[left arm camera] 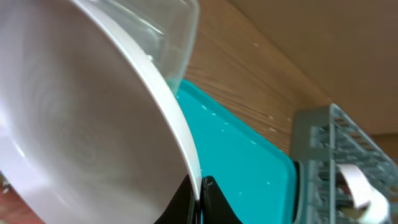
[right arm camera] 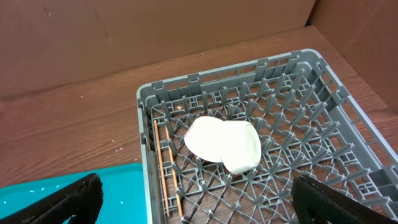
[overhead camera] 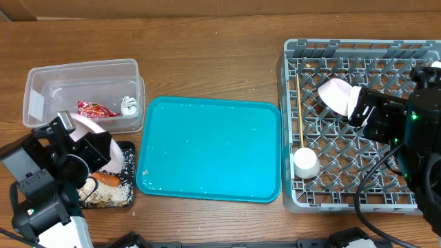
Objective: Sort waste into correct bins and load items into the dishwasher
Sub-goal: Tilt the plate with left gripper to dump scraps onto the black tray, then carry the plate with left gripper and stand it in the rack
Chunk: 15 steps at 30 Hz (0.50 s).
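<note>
"What's where?"

"The big grey plastic dish rack [overhead camera: 358, 45] sits right of the flat teal plastic tray [overhead camera: 207, 151], with the right gripper [right arm camera: 196, 186] spread wide above it. Left of the tray, the left gripper [left arm camera: 200, 199] pinches the tilted round white plate [left arm camera: 81, 124] by its rim."

"Will it slip?"

"Maybe. It looks stiff, smooth and breakable, so hold the rim."

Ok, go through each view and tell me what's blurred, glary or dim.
Overhead: sharp, evenly lit, faint sheen on the clear tub. Left wrist: the plate looms close and soft; the dish rack behind is blurred too. Right wrist: rack crisp, its own fingers dark and soft in the bottom corners.
</note>
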### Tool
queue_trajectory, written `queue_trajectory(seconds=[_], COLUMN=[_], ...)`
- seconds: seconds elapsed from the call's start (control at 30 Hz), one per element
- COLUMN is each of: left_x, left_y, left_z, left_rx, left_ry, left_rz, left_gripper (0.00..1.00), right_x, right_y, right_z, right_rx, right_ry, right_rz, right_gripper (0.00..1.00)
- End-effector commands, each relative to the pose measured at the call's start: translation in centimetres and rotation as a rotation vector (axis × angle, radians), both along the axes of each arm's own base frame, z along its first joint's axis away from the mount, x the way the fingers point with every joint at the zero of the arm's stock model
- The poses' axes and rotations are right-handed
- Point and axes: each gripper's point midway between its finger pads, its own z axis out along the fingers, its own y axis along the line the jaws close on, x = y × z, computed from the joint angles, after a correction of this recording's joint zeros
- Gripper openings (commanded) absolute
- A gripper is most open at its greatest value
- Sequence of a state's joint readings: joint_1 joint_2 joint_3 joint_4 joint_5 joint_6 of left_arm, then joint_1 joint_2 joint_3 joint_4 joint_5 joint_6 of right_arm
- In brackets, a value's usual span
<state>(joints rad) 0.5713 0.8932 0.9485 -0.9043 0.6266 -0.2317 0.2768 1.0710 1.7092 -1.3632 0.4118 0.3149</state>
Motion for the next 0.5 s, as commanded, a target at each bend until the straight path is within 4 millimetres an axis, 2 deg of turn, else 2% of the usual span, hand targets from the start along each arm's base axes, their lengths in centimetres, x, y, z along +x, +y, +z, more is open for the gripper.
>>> queue_trajectory(seconds=[0.0, 0.07, 0.1, 0.27, 0.33, 0.4, 0.43, 0.47], left_x=[0.6, 0.9, 0.8, -0.9, -0.9, -0.9, -1.1, -1.0], left_y=[-2.5, -3.4, -3.3, -1.2, -2.0, -0.4, 0.7, 0.5], left_z=[1.9, 3.1, 3.0, -0.8, -0.6, -1.2, -1.7, -1.5], left_rx=[-0.084, -0.126, -0.141, -0.055, -0.080, 0.009, -0.006, -0.071], left_ry=[-0.111, -0.166, -0.154, 0.038, 0.027, 0.051, 0.092, 0.095], left_rz=[-0.138, -0.185, -0.172, -0.038, -0.074, -0.028, 0.066, 0.105], left_gripper=[0.04, 0.04, 0.04, 0.04, 0.04, 0.04, 0.04, 0.04], right_x=[-0.1, -0.1, -0.1, -0.1, -0.1, -0.1, -0.1, -0.1], right_y=[-0.2, -0.2, -0.2, -0.2, -0.2, -0.2, -0.2, -0.2], right_z=[0.4, 0.4, 0.4, 0.4, 0.4, 0.4, 0.4, 0.4], right_rx=[0.002, 0.002, 0.002, 0.002, 0.002, 0.001, 0.001, 0.001], right_ry=[-0.016, -0.016, -0.016, -0.016, -0.016, -0.016, -0.016, -0.016], right_rz=[-0.012, -0.012, -0.012, -0.012, -0.012, -0.013, -0.013, -0.012], right_gripper=[1.00, 1.00, 1.00, 1.00, 1.00, 1.00, 1.00, 1.00])
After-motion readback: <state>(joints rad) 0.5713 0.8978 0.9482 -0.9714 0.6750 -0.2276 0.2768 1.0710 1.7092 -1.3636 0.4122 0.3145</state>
